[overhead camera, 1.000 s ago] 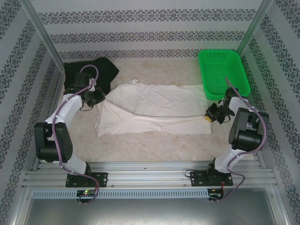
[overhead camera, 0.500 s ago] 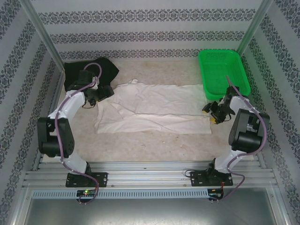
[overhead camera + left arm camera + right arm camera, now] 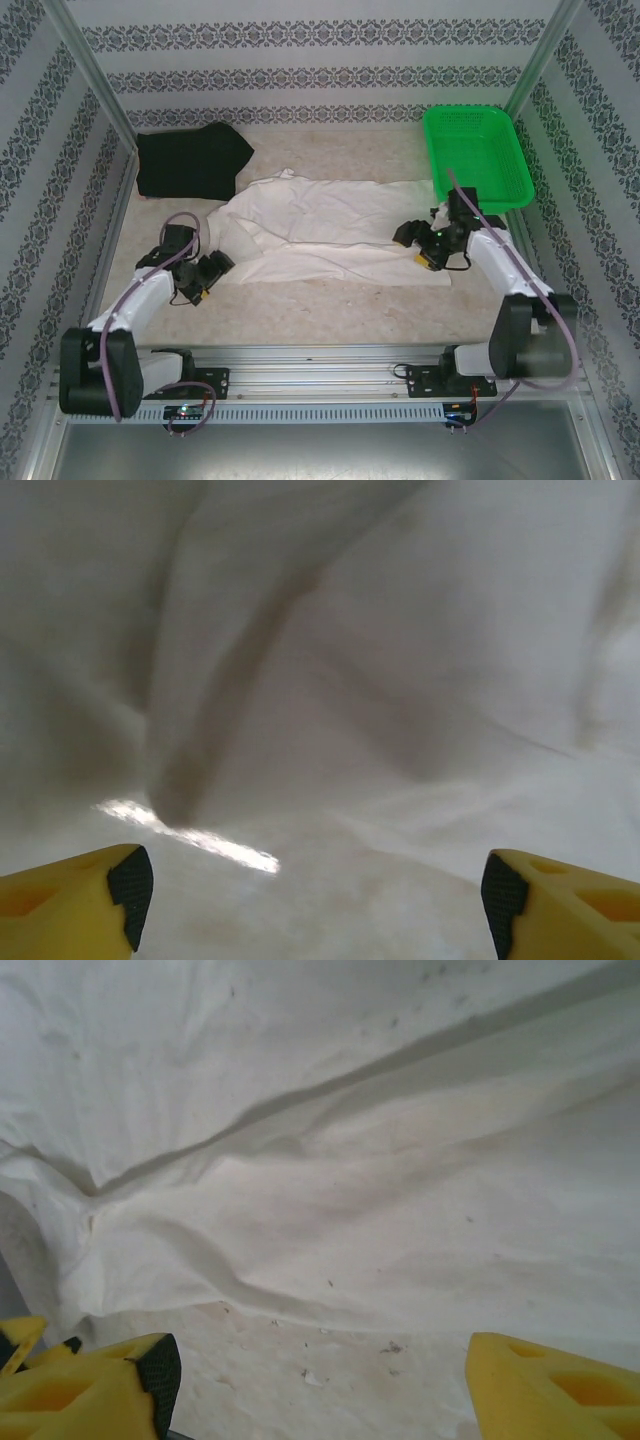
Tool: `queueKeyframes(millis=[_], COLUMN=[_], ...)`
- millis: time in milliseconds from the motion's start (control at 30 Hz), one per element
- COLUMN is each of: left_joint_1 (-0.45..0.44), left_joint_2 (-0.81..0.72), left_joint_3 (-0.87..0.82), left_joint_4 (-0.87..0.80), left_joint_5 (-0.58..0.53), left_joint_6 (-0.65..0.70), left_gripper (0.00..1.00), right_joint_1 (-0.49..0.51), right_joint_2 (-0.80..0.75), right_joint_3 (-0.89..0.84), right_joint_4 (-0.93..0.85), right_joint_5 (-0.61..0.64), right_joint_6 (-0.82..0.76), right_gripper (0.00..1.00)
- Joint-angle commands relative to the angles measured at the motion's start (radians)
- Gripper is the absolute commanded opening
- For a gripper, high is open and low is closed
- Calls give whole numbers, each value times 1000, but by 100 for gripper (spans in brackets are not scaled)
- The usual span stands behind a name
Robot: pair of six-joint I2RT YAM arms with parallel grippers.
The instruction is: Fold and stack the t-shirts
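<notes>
Cream t-shirt on the counter; both grippers open.
We see the cream t-shirt lying rumpled mid-counter and the black t-shirt at the far left corner. The left gripper gapes at its near-left edge. The right gripper gapes over its right end.

Inspection finding: no legible text, label, brand, number or sign is showing on the cream t-shirt, the black t-shirt or the green basket. The wallpaper is displaying ornamental bands only.
</notes>
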Motion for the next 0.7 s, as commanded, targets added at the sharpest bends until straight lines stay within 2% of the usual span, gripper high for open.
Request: queueKeyframes(millis=[0, 100, 133, 167, 267, 300, 433, 533, 633, 667], left_joint_1=[-3, -1, -1, 7, 73, 106, 214, 250, 252, 252], left_joint_2=[71, 140, 148, 145, 68, 27, -134, -246, -227, -216], left_joint_3=[-2, -4, -13, -22, -77, -95, -115, -140, -124, -124], left_joint_4=[232, 205, 187, 167, 93, 61, -108, -167, -211, -216], left_joint_5=[-28, -59, -74, -90, -133, -139, -157, -172, -179, -189], left_joint_6=[-64, -48, -41, -35, -20, -9, 57, 64, 37, 33], left_gripper=[84, 77, 71, 64, 31, 24, 18, 16, 14, 18], right_joint_1=[45, 80, 90, 99, 115, 118, 124, 127, 131, 133], right_joint_2=[61, 94, 93, 89, 67, 59, 22, -1, -16, -14], right_joint_3=[24, 51, 52, 54, 54, 52, 27, 6, -10, -5], right_joint_4=[119, 126, 131, 135, 128, 126, 105, 87, 78, 64], right_joint_5=[-31, -18, -20, -20, -26, -32, -31, -15, -11, -4], right_joint_6=[43, 46, 50, 50, 45, 43, 31, 32, 43, 42], right_gripper=[78, 78, 79, 79, 80, 80, 81, 82, 82, 82])
